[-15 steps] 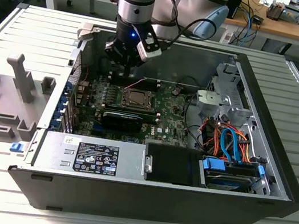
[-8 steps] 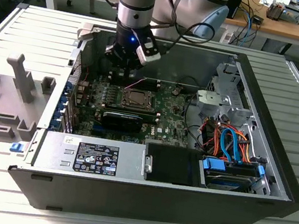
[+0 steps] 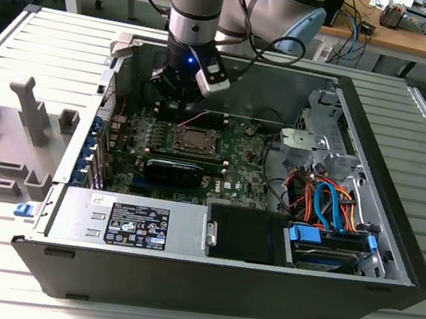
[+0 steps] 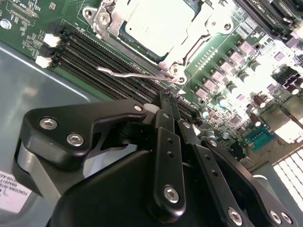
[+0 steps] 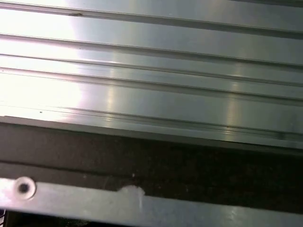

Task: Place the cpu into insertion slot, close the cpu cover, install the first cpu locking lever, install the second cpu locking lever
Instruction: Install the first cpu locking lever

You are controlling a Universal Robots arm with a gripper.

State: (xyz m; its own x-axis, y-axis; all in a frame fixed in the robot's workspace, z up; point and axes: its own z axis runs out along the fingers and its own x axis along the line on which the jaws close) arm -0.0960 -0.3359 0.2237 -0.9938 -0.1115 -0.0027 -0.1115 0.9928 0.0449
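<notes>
The end effector [image 4: 170,96] hangs just beside the insertion slot [image 4: 142,40], on its side toward the long black memory slots [image 4: 94,52]. Its two black fingers [image 4: 164,113] are drawn together at the tips, with nothing seen between them. The tips are close to one end of a thin wire locking lever [image 4: 124,74], which slants away from that same edge of the insertion slot. Whether they touch the lever, I cannot tell.

The cpu [image 4: 158,23] sits in the insertion slot with its pale top up. The silvery cpu cover [image 4: 110,21] lies flat around it.

In the exterior view, the insertion slot is near the middle of the green board [image 3: 238,160] inside the open computer case [image 3: 176,277]. The case rests on a ribbed metal tabletop [image 3: 44,39].
</notes>
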